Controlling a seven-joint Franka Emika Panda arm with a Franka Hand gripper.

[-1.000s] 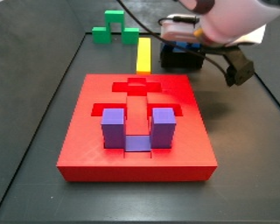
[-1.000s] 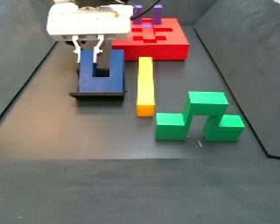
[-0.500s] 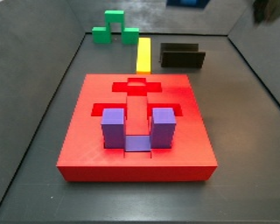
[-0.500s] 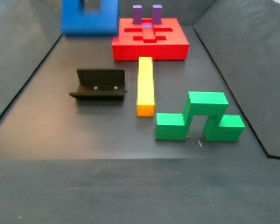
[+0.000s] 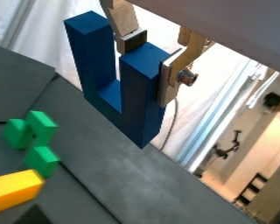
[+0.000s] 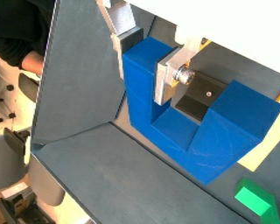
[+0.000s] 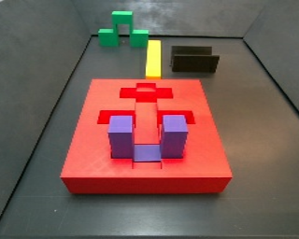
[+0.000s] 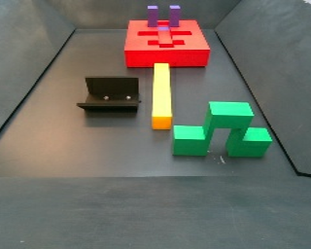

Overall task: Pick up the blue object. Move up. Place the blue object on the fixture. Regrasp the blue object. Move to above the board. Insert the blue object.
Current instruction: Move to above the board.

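The gripper [image 5: 152,59] is shut on one prong of the dark blue U-shaped object [image 5: 116,83], which it holds high above the floor; both also show in a wrist view, gripper [image 6: 149,58] and object [image 6: 206,127]. Neither shows in either side view. The black fixture [image 7: 194,60] stands empty beside the far end of the yellow bar, and it shows too in a side view [image 8: 110,93]. The red board [image 7: 90,157] lies flat with a cross-shaped recess open; in a side view [image 8: 185,56] it is at the far end.
A purple U-shaped block [image 7: 149,136] stands in the board's U recess. A yellow bar [image 8: 161,94] lies between fixture and green blocks [image 8: 224,129]. The green blocks [image 5: 31,140] and the yellow bar's end [image 5: 14,188] show far below in a wrist view.
The gripper has lifted the blue object off the fixture and risen out of both side views. The fixture now stands empty.
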